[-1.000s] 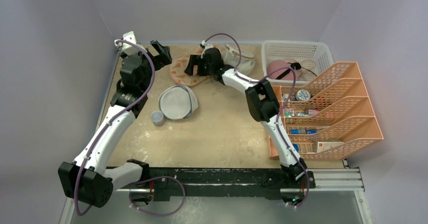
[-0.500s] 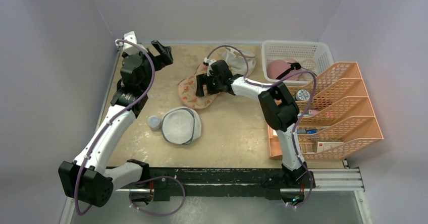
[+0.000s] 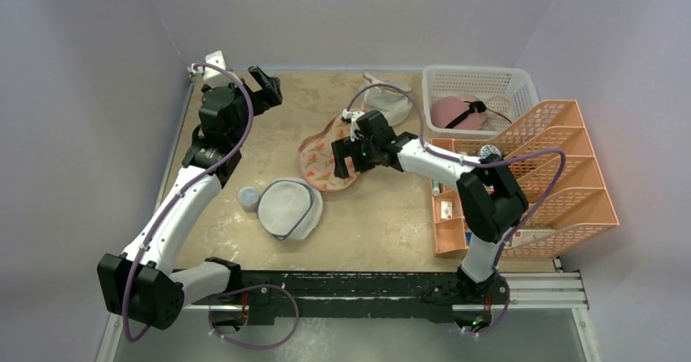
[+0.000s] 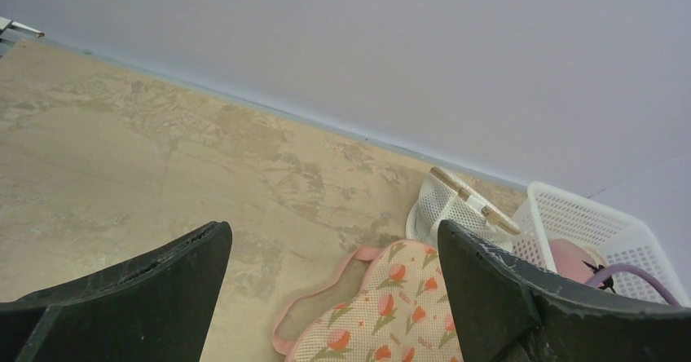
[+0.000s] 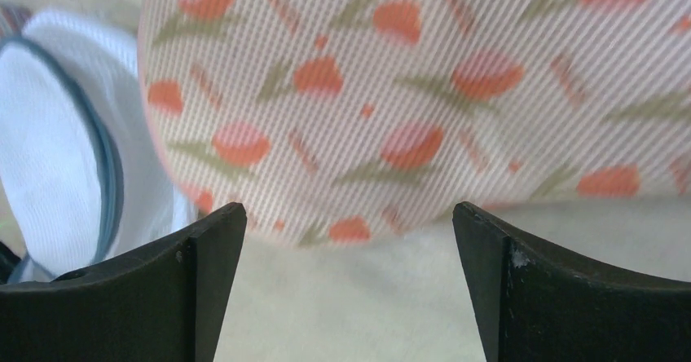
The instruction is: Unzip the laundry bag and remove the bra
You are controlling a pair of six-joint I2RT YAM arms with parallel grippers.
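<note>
Lying nearer now: laundry bag (image 3: 318,168); right hand (image 3: 337,156) open.

Enclosure of plain pale grey-lilac walls (image 3: 350,11) at back, left and right. Table (image 3: 375,231): worn tan top, mottled with paler patches, meeting the back wall along a thin light strip. Black mounting rail (image 3: 358,284) along the near edge. Soft, even lighting.

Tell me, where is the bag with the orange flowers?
In the top view the laundry bag lies mid-table, just beyond the round white mesh pouch, with the right pincer open at its edge.
</note>
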